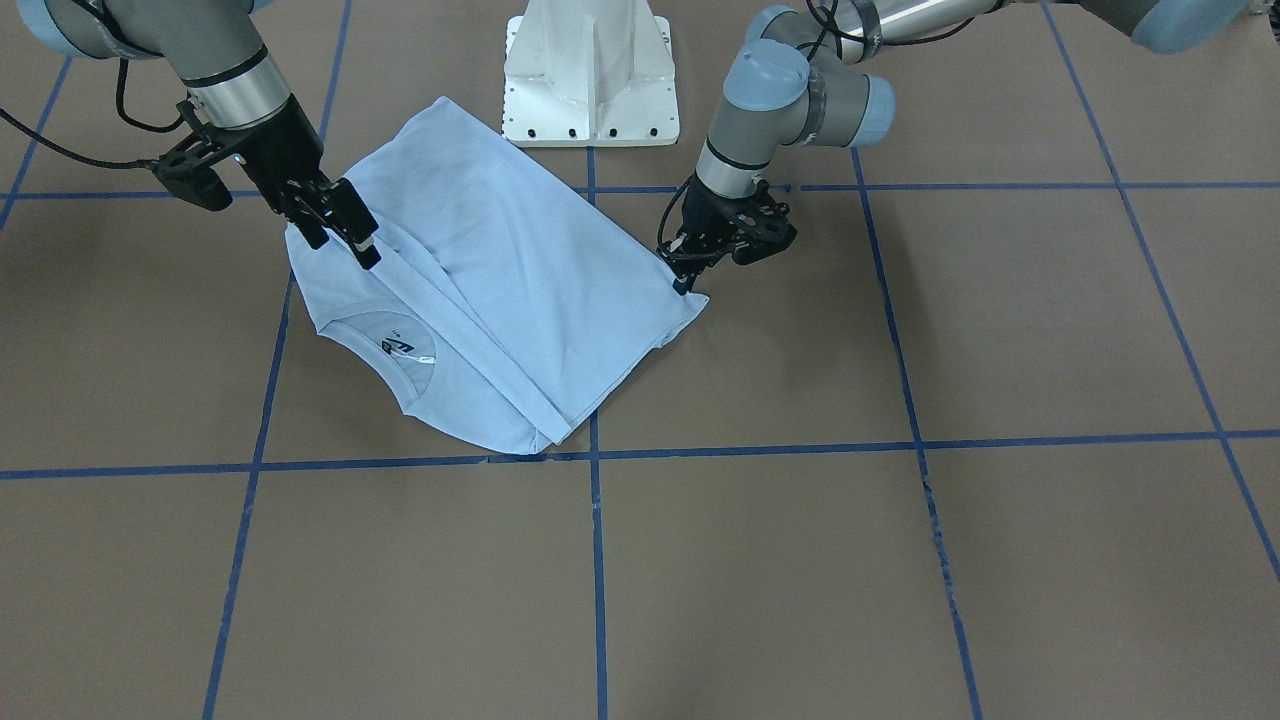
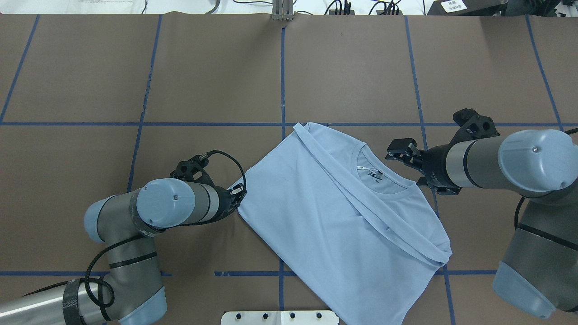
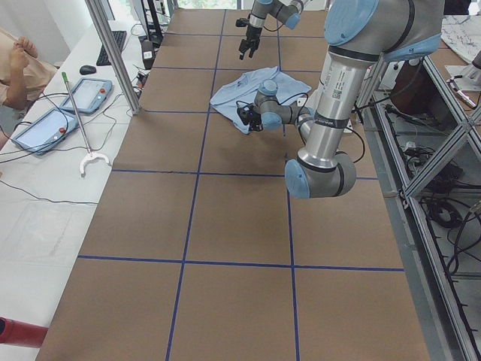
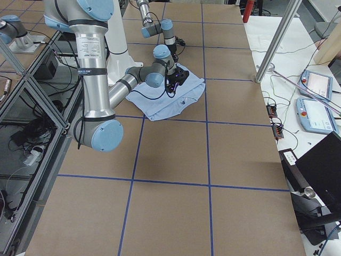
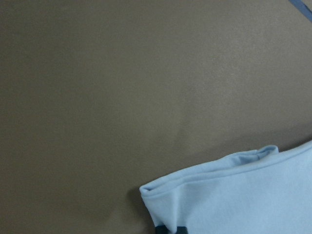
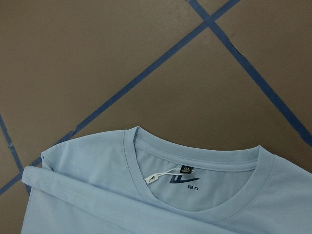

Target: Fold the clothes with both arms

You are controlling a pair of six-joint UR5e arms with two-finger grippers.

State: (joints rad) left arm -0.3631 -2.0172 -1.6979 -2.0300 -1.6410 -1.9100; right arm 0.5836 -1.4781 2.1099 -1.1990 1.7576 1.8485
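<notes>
The pale blue T-shirt (image 1: 500, 270) (image 2: 338, 216) lies flat on the brown table, with one long side folded over along its length. Its round neck with the dark label and white tag (image 1: 398, 346) (image 6: 183, 178) faces up, and the chest print is hidden. My left gripper (image 1: 683, 285) (image 2: 238, 193) is low at a corner of the shirt and shut on it; the left wrist view shows the curled corner (image 5: 243, 195) at the fingertips. My right gripper (image 1: 340, 235) (image 2: 406, 160) is open and hovers over the shoulder edge beside the neck.
The white pedestal base (image 1: 590, 80) (image 2: 280, 317) stands just behind the shirt on the robot's side. Blue tape lines grid the table. A side bench with tablets (image 3: 75, 94) (image 4: 314, 85) and a metal post (image 3: 113, 53) runs along the far edge.
</notes>
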